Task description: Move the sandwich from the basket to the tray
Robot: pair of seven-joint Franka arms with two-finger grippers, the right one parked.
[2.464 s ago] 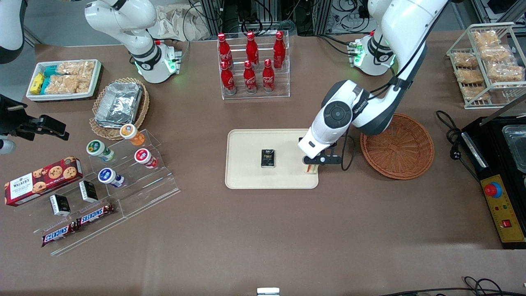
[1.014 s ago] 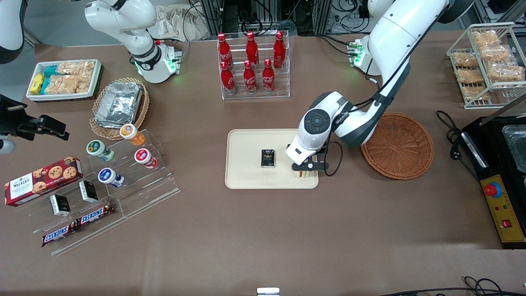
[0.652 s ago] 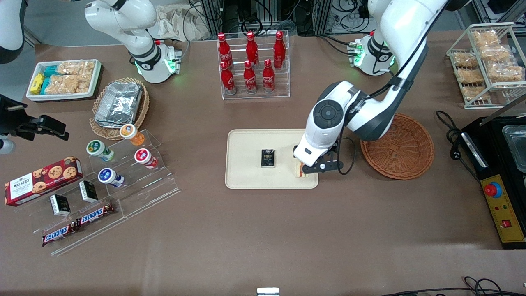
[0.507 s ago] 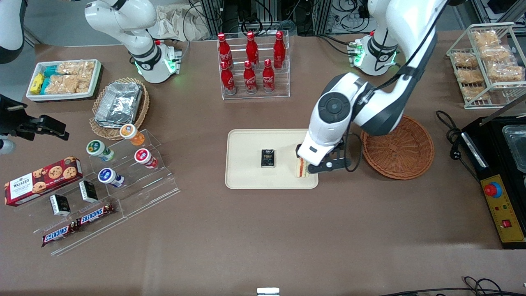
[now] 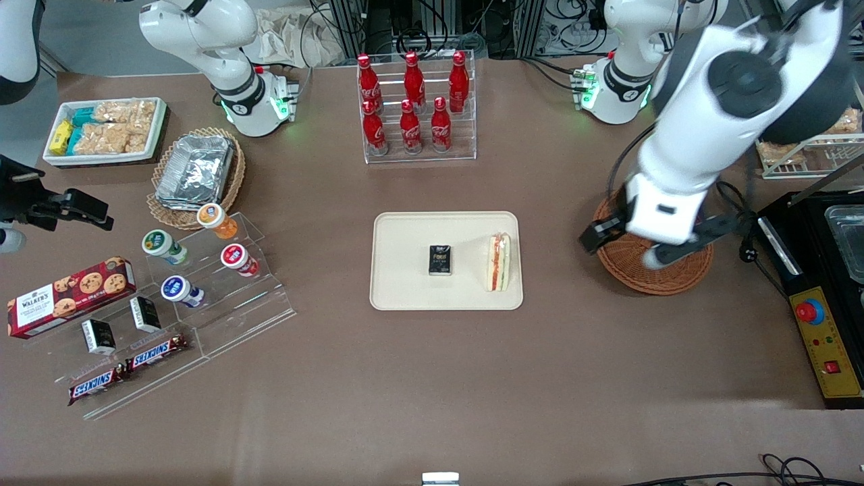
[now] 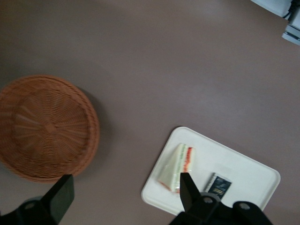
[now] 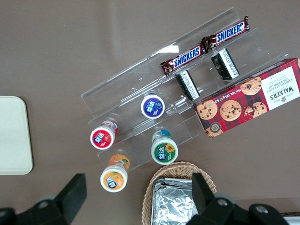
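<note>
The tabletop (image 5: pixel 432 378) carries the tray (image 5: pixel 405 233); beside it sits the basket (image 5: pixel 665 277); my jaws hang spread wide, holding nothing, above the basket; the sandwich (image 5: pixel 499 262) lies on the tray near a small dark packet (image 5: pixel 441 260).

The gripper (image 6: pixel 124 197) hangs spread wide and empty, high above the table between the basket (image 6: pixel 44 126) and the tray (image 6: pixel 243 173) holding the sandwich (image 6: pixel 176 161).

Sandwich (image 5: pixel 499 262) on its edge on tray (image 5: pixel 405 283), basket (image 5: pixel 665 278) empty
</note>
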